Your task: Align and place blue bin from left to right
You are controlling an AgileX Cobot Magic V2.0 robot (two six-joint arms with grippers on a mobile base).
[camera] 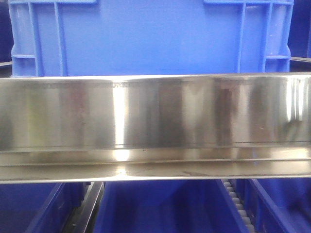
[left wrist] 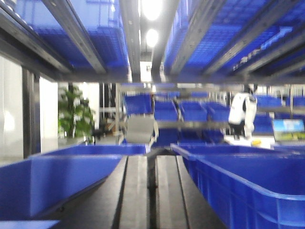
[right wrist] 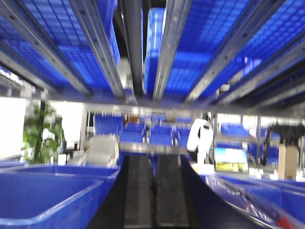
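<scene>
The right gripper (right wrist: 154, 160) was seen low at centre, its two dark fingers (right wrist: 138, 195) set almost together, nothing held between them. Blue crates (right wrist: 190, 71) were carried on metal rails (right wrist: 167, 47) overhead. A blue tub (right wrist: 47, 195) was seen lower left, a plant (right wrist: 40, 133) beyond it.

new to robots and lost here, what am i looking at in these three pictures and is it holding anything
This is a two-armed robot on a mobile base. The front view faces a shelf, where the blue bin sits behind a shiny steel rail, with other bins below. The other two pictures come from cameras on the wrists, each looking along its own gripper. The left gripper and right gripper show as two dark bars close together, holding nothing. More blue bins stand beside them and on racks overhead.
</scene>
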